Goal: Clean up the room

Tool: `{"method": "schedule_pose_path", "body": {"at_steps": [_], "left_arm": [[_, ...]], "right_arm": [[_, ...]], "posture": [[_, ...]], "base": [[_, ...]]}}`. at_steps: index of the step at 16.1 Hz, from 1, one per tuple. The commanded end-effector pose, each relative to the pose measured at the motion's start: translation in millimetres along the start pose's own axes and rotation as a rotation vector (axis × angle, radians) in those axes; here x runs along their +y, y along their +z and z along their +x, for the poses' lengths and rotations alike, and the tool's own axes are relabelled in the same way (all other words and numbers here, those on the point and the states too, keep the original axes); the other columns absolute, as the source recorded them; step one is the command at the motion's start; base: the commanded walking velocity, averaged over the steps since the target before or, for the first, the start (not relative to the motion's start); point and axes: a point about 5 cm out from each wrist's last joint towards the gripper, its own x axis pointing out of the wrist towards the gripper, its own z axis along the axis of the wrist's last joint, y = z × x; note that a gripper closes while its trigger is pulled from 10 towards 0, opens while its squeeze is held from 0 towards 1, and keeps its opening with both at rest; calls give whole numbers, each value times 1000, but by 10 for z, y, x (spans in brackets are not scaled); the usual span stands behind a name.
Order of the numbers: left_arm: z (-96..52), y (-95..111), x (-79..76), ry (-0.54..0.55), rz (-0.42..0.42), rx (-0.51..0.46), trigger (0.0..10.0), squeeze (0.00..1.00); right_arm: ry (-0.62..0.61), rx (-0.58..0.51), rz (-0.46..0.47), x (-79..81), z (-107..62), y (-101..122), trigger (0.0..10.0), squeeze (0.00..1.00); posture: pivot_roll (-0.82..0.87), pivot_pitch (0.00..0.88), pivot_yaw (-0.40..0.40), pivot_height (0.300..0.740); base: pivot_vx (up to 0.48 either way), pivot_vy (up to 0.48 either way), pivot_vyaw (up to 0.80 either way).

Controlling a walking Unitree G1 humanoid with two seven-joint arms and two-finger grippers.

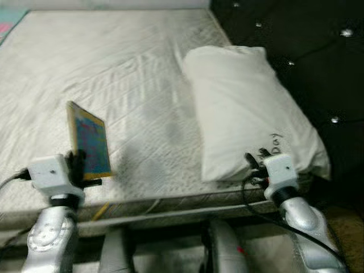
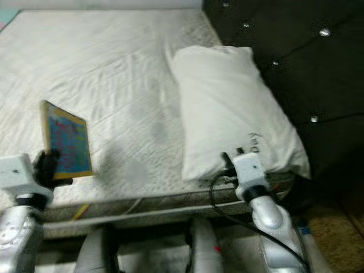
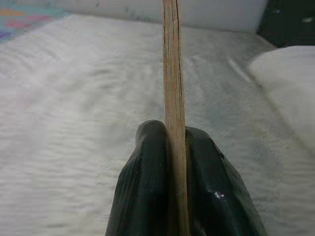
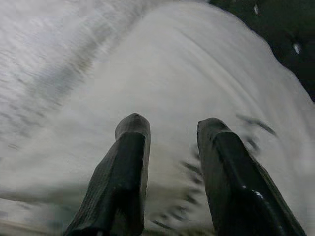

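Bed (image 1: 131, 85): broad mattress under a pale quilted cover, stitched in diagonal lines, lightly rumpled, a greyish patch near the middle. Pillow (image 1: 244, 114): plump, oblong, in a soft white case with dark handwriting near its lower corner, lying along the bed's right side against the headboard (image 1: 307, 51) (dark tufted padding, shiny button studs). Book (image 1: 91, 141): thin, rectangular, glossy cover in blue with a yellow border, held upright on edge above the near-left part of the mattress; seen edge-on in the left wrist view as a narrow tan strip of pages. Left gripper (image 3: 175, 147): smooth black fingers pressed flat to both faces of the book. Right gripper (image 4: 170, 135): ribbed black fingers parted, nothing between them, poised over the pillow's near end.
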Motion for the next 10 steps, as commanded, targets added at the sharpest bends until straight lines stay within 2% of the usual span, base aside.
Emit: {"method": "schedule_pose_path", "body": {"at_steps": [1, 5, 8, 10], "left_arm": [[-4, 68, 22, 3, 18, -24, 10000, 0], [3, 28, 20, 12, 5, -10, 10000, 0], [96, -125, -14, -35, -105, 76, 10000, 0], [187, -148, -62, -74, -200, 84, 10000, 0]], "right_arm": [[4, -20, 10, 19, 20, 42, 10000, 0], [2, -19, 1, 8, 28, 39, 10000, 0], [4, -20, -3, -2, 22, 39, 10000, 0], [4, -21, -6, -14, 17, 46, 10000, 0]], "posture": [[-142, 118, -23, 560], [-140, 118, -24, 560], [-153, 116, -32, 560], [-166, 119, -39, 560]], "base": [[0, 0, 0], [0, 0, 0], [0, 0, 0], [0, 0, 0]]}}
